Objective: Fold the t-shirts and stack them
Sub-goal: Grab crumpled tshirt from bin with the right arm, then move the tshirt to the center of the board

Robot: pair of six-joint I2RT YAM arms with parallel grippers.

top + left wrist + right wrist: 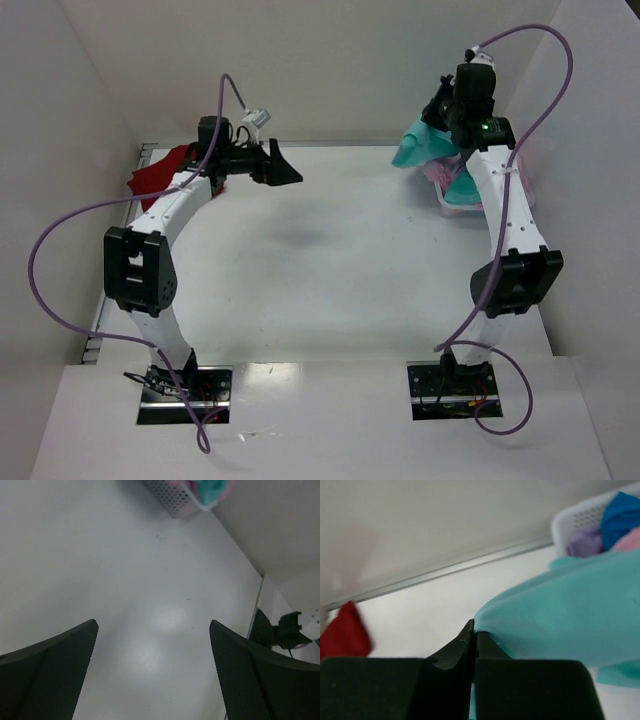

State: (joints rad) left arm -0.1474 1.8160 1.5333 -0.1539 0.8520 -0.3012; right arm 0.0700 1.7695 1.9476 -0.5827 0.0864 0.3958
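My right gripper (474, 630) is shut on the teal t-shirt (565, 615) and holds it raised above the white basket (452, 205) at the back right. The teal t-shirt (428, 148) hangs from the gripper (440, 108) down to the basket. Blue (621, 511), purple (584, 544) and pink (626, 540) shirts lie in the basket. The dark red t-shirt (160, 172) lies crumpled at the back left, also in the right wrist view (344, 630). My left gripper (285, 170) is open and empty above the bare table, its fingers (50, 672) wide apart.
White walls enclose the table on the left, back and right. The basket (172, 497) shows at the top of the left wrist view. A metal strip (445, 570) runs along the table's back edge. Purple cables loop beside both arms.
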